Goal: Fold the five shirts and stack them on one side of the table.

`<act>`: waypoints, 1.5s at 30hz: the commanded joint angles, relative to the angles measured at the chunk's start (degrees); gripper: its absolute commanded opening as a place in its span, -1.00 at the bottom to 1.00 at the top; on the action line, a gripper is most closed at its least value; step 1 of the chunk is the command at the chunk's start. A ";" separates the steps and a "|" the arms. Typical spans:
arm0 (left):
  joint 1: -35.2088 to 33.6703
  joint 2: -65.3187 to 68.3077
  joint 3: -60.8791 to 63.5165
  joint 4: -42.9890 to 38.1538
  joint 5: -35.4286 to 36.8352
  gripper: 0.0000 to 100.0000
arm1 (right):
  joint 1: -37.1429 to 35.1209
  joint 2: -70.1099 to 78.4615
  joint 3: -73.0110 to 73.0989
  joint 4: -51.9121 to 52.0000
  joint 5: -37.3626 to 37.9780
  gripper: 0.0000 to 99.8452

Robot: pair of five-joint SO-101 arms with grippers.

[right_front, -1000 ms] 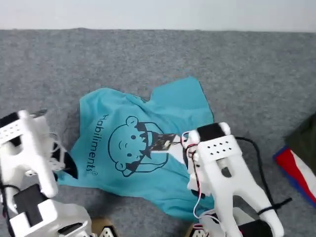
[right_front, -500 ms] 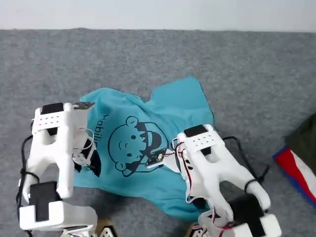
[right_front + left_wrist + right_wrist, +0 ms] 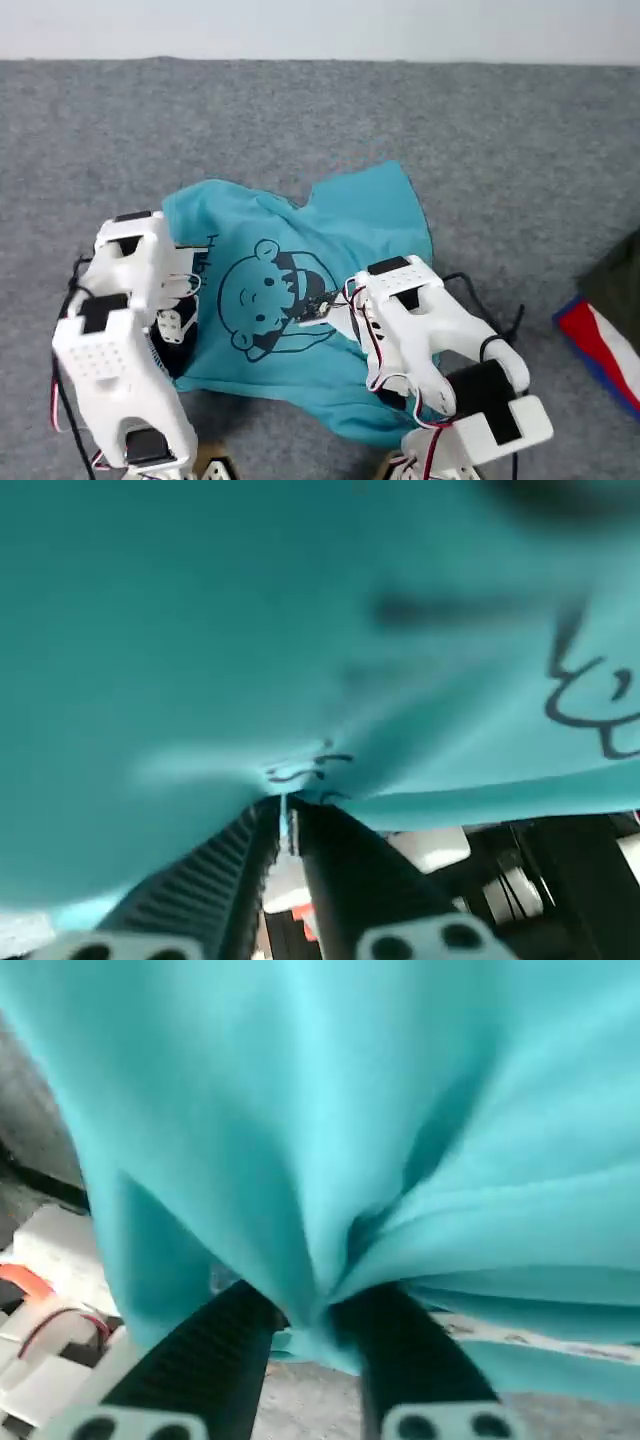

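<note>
A teal shirt point(image 3: 300, 290) with a dark cartoon print lies crumpled on the grey table. My left gripper point(image 3: 285, 815) is shut on a pinch of the teal cloth point(image 3: 250, 660) at the shirt's left edge, under the left arm point(image 3: 125, 330). My right gripper point(image 3: 315, 1320) is shut on a bunched fold of the same cloth point(image 3: 330, 1110) at the shirt's near right side, under the right arm point(image 3: 420, 330). The fingertips themselves are hidden by the arms in the high view.
At the right edge of the table lies a pile of other clothes, dark green point(image 3: 615, 285) over red, white and blue point(image 3: 600, 345). Bare grey table point(image 3: 300, 120) stretches behind the shirt up to the white wall.
The left arm has swung in from the left edge onto the shirt's left side. Both arms have come down to the shirt, closing their grippers on the cloth.
</note>
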 commanded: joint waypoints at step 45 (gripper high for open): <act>-1.76 -17.58 -16.57 1.49 -0.35 -0.98 | 13.49 1.71 -49.14 23.34 -0.35 -0.21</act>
